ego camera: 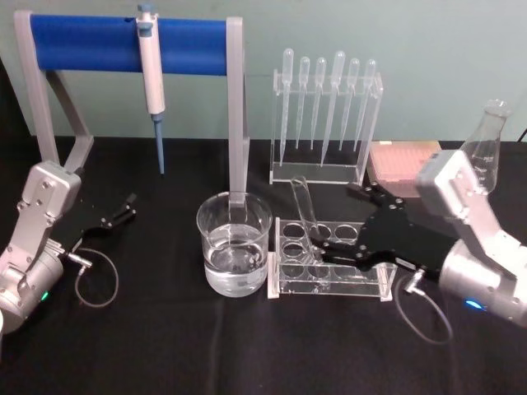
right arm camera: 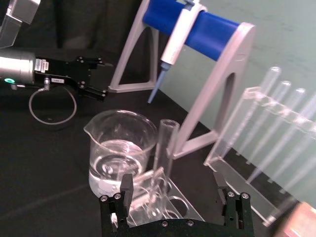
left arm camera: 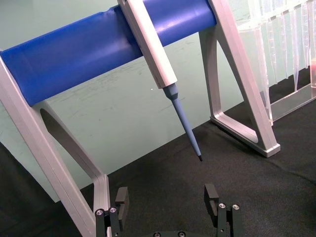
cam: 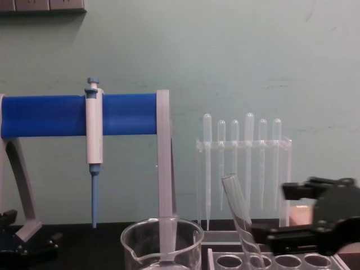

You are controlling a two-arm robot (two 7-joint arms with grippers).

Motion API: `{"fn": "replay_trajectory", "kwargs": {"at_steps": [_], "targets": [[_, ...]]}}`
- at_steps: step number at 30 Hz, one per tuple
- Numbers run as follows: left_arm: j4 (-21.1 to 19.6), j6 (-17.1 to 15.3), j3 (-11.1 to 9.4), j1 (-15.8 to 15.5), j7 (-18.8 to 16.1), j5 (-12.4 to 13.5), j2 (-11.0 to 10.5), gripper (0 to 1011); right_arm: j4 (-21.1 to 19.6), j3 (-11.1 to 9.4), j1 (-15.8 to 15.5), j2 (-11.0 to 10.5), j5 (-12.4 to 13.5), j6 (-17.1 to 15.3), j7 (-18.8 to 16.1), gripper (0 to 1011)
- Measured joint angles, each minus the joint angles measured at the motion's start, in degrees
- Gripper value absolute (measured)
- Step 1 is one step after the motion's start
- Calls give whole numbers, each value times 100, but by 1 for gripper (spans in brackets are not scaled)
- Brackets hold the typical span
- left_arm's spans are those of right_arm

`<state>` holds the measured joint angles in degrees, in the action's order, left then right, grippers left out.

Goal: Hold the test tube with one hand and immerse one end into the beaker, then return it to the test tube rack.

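Head view, right gripper [ego camera: 342, 224]: reaches in over the test tube rack [ego camera: 370, 284]; its fingers are spread apart and hold nothing.
Head view, test tube [ego camera: 305, 206]: seated in a hole of the rack and tilted, its open top leaning toward the beaker side, just beside the right gripper's fingertips.
Head view, beaker [ego camera: 207, 232]: stands just left of the rack, partly filled with clear liquid; nothing is dipped in it.
Head view, left gripper [ego camera: 122, 210]: parked low at the table's left, well apart from the beaker.
Left wrist view, left gripper [left arm camera: 167, 197]: fingers apart and empty over the black cloth; the pipettor [left arm camera: 150, 47] hangs on the blue bar beyond.
Right wrist view, right gripper [right arm camera: 173, 190]: fingers wide apart; the test tube [right arm camera: 164, 145] rises from the rack ahead, in line with the gap but not clamped.
Right wrist view, beaker [right arm camera: 118, 148]: next to the tube, on its left.
Chest view, test tube [cam: 239, 216]: slants up out of the rack [cam: 270, 261], free of the right gripper [cam: 278, 212], whose open fingers sit close beside it.
Chest view, beaker [cam: 163, 239]: its rim shows left of the rack.
Progress: the tube sits in the rack and the pincer is open. This fits either the approach before the lift or the release after the return; the frames do not settle which. If it is the approach, grasping, dipping and returning all remain.
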<state>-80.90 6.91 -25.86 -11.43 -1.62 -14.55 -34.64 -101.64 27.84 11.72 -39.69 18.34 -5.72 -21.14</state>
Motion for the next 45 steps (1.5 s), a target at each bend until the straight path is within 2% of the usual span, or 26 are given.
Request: {"fn": "replay_trajectory", "kwargs": {"at_steps": [7,10,15,19,28,29,31,32,35,40,45], "targets": [[0,0,0,0,0,0,0,1000,485,162,461,504,-34,-210,-301,1002],[0,0,0,0,0,0,0,1000,599,166,535,614,-37,-218,-353,1002],[0,0,0,0,0,0,0,1000,830,108,620,872,61,-295,-442,913],[0,0,0,0,0,0,0,1000,923,92,641,978,66,-359,-488,792],[0,0,0,0,0,0,0,1000,993,59,629,1080,-28,-429,-540,541],[0,0,0,0,0,0,0,1000,993,48,625,1085,-39,-433,-547,481],[0,0,0,0,0,0,0,1000,992,34,618,1090,-52,-438,-553,446],[0,0,0,0,0,0,0,1000,980,21,608,1091,-63,-445,-556,378],[0,0,0,0,0,0,0,1000,915,-24,568,1083,-66,-453,-559,276],[0,0,0,0,0,0,0,1000,769,-135,459,1069,16,-453,-562,225],[0,0,0,0,0,0,0,1000,487,-406,223,1063,325,-349,-538,225]]}}
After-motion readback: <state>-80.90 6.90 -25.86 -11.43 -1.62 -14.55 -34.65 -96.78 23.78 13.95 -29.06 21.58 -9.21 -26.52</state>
